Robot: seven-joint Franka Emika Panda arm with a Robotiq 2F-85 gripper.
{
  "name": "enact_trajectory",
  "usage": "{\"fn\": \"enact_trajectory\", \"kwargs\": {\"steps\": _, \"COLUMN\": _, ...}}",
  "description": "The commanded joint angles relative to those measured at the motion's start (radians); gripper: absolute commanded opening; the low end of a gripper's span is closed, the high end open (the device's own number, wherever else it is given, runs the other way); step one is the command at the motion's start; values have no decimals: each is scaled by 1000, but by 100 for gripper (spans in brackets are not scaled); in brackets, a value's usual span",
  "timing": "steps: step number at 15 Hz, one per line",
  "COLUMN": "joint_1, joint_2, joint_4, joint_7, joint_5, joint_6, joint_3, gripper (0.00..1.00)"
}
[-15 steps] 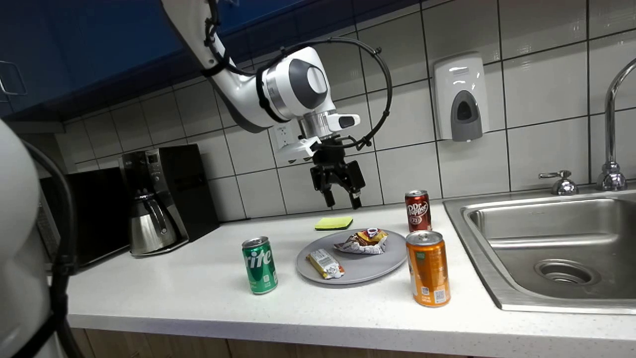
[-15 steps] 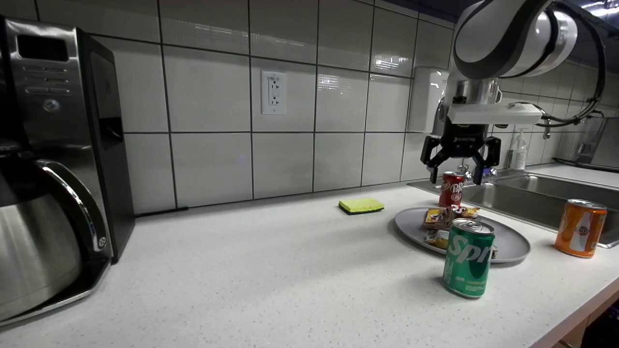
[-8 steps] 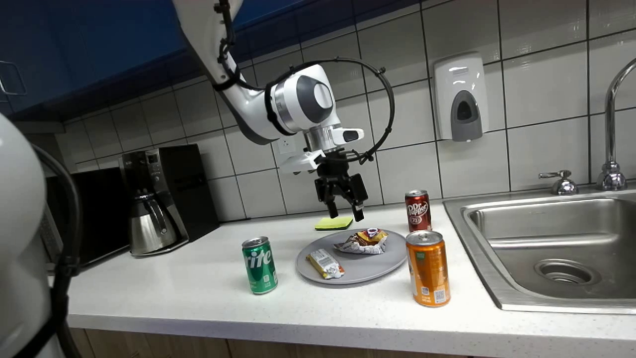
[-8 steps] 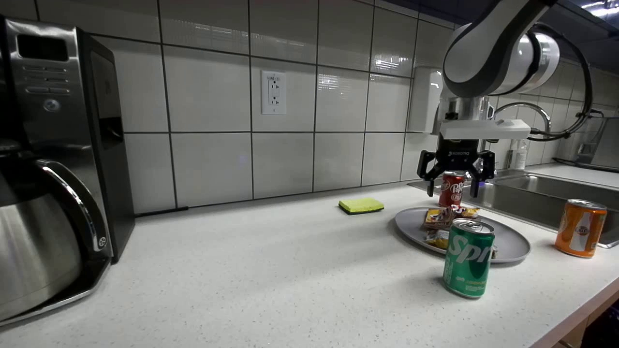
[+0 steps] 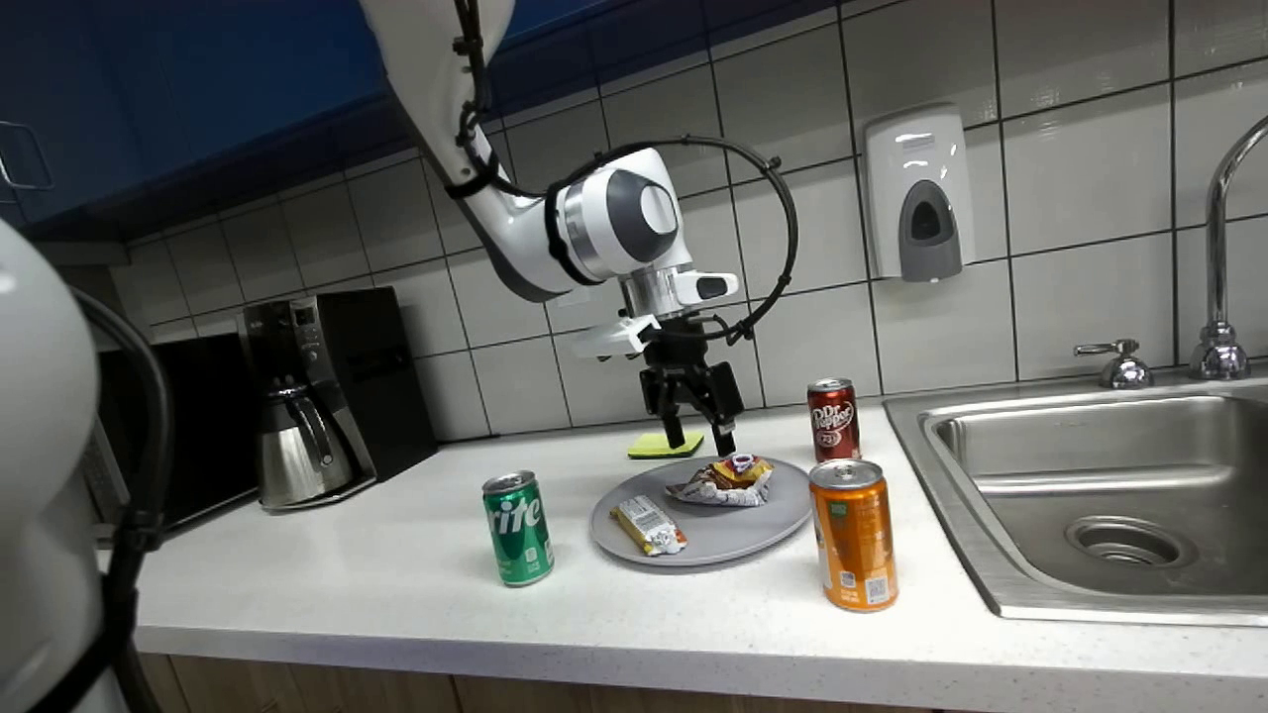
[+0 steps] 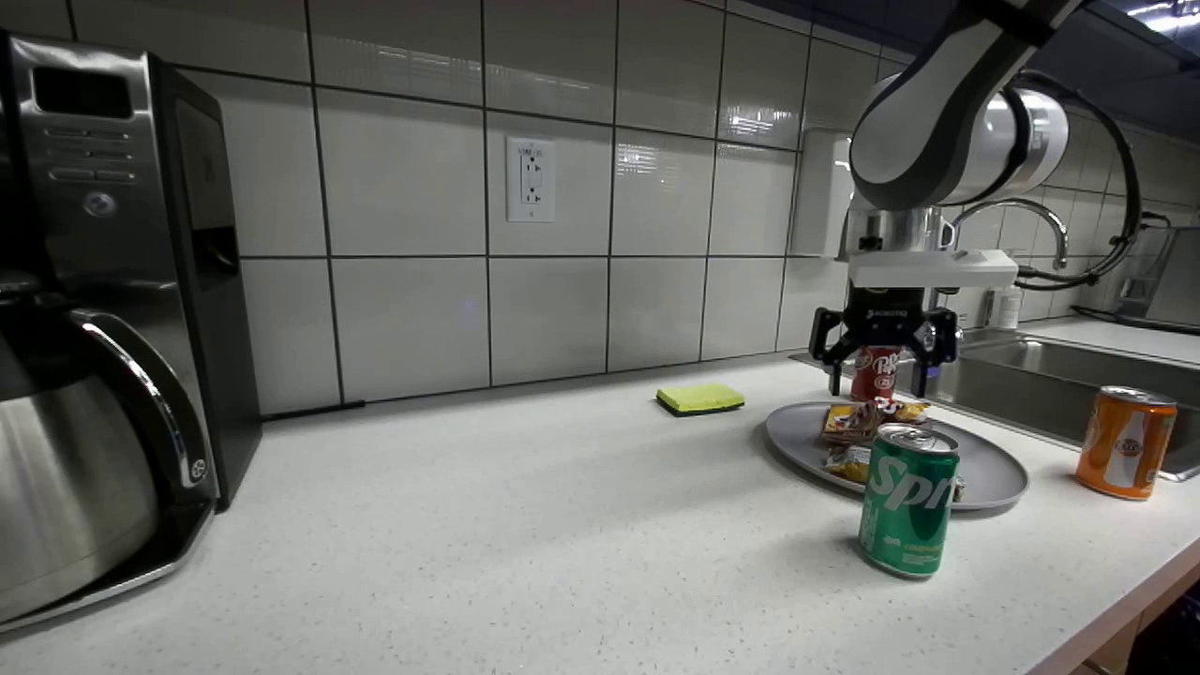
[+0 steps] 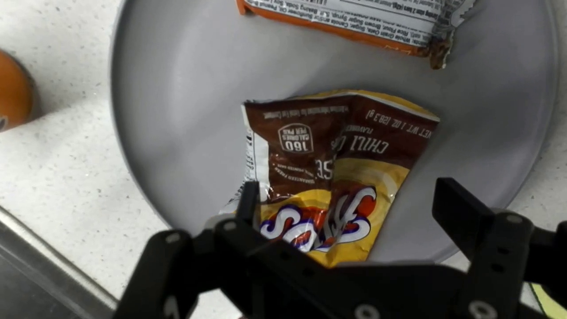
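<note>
My gripper [image 7: 347, 195] is open, with nothing held between its fingers, pointing down over a grey plate [image 7: 177, 110]. Below it on the plate lies a crumpled yellow-and-brown chip bag [image 7: 301, 146]. In the wrist view one fingertip overlaps the bag's edge and the other stands past the far side, over bare plate. A flat wrapped bar [image 7: 354, 22] lies apart from the bag. In both exterior views the gripper [image 5: 701, 444] hangs slightly above the bag [image 5: 738, 485]; the bag's lower end is hidden behind the gripper in the wrist view.
Upright cans surround the plate: green Sprite [image 5: 519, 530], orange [image 5: 854, 535] and red Dr Pepper [image 6: 877, 375] beside the steel sink [image 5: 951, 515]. A yellow sponge [image 6: 700, 399] lies near the tiled wall. A coffee maker [image 5: 337, 386] stands farther along the counter.
The gripper has come down toward the chip bag, shifting slightly sideways, with its jaws staying open. The plate, bag, bar and cans have not moved.
</note>
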Motion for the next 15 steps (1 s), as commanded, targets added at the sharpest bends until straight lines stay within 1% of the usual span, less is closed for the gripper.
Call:
{"fn": "enact_trajectory", "kwargs": {"steps": 1, "joint_1": 22, "joint_2": 33, "joint_4": 38, "joint_7": 21, "joint_5": 22, "joint_6": -12, "joint_3": -22, "gripper": 100}}
{"fn": "enact_trajectory", "kwargs": {"steps": 12, "joint_1": 23, "joint_2": 73, "joint_4": 70, "joint_7": 18, "joint_5": 53, "joint_6": -16, "joint_3": -42, "gripper": 100}}
{"fn": "enact_trajectory", "kwargs": {"steps": 13, "joint_1": 24, "joint_2": 75, "joint_4": 72, "joint_7": 19, "joint_5": 52, "joint_6": -16, "joint_3": -43, "gripper": 93}}
{"fn": "enact_trajectory", "kwargs": {"steps": 14, "joint_1": 24, "joint_2": 76, "joint_4": 73, "joint_7": 17, "joint_5": 53, "joint_6": -15, "joint_3": -43, "gripper": 73}}
{"fn": "enact_trajectory", "kwargs": {"steps": 15, "joint_1": 25, "joint_2": 78, "joint_4": 74, "joint_7": 17, "joint_5": 52, "joint_6": -15, "joint_3": -44, "gripper": 69}}
